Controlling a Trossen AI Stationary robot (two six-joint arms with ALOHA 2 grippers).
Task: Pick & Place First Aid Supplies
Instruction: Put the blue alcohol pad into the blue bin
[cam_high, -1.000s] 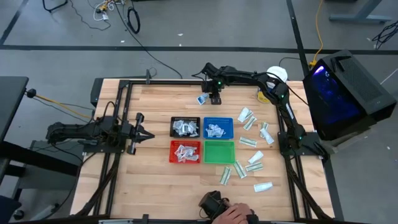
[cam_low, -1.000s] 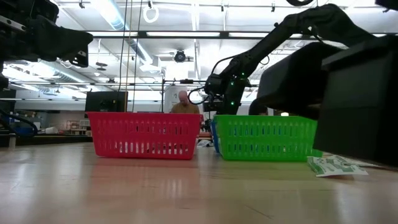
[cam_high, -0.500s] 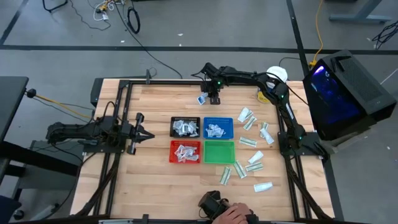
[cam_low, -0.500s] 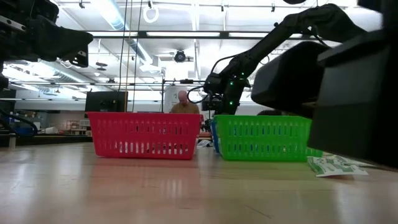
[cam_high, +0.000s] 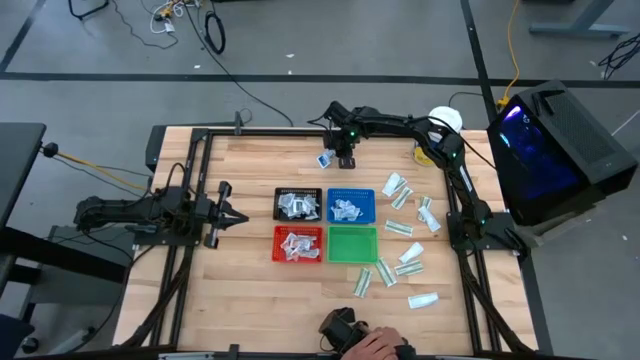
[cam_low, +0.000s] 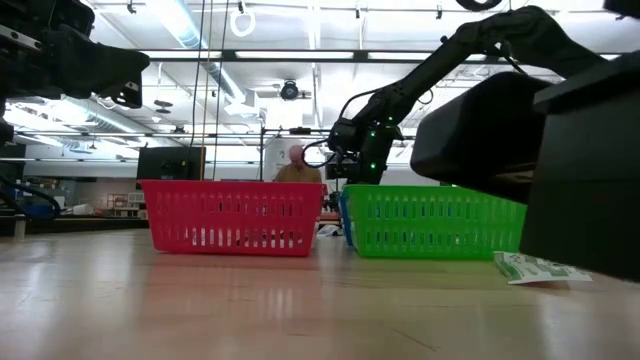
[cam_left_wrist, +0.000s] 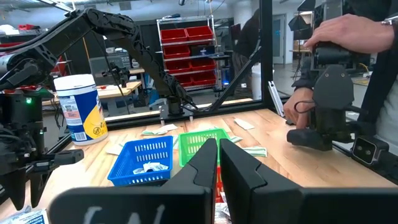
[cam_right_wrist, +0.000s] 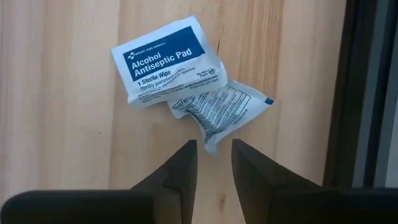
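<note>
Two first aid packets lie on the wood near the table's far edge (cam_high: 324, 159). In the right wrist view one is a flat white-and-blue pad (cam_right_wrist: 168, 59) and one a crumpled white packet (cam_right_wrist: 221, 112) overlapping it. My right gripper (cam_right_wrist: 214, 155) points down over them, slightly open, its fingertips on either side of the crumpled packet's lower corner. My left gripper (cam_high: 225, 210) waits at the table's left, shut and level (cam_left_wrist: 217, 165). More packets lie loose at the right (cam_high: 400, 195), and others fill the black, blue and red trays. My right gripper comes from above at the crumpled packet's lower corner (cam_right_wrist: 211, 144), one finger on each side. The packet lies on the table. Whether the fingers (cam_right_wrist: 183, 165) touch the corner, I cannot tell.
Four mesh trays stand mid-table: black (cam_high: 298, 204), blue (cam_high: 351, 206), red (cam_high: 298, 244) and green (cam_high: 352, 243). A white jar with a yellow label (cam_high: 445, 120) stands at the far right. A person's hand with a dark device (cam_high: 375, 343) rests at the near edge.
Both arms have kept still. In the low view a large dark shape close to the camera at the right has shifted.
</note>
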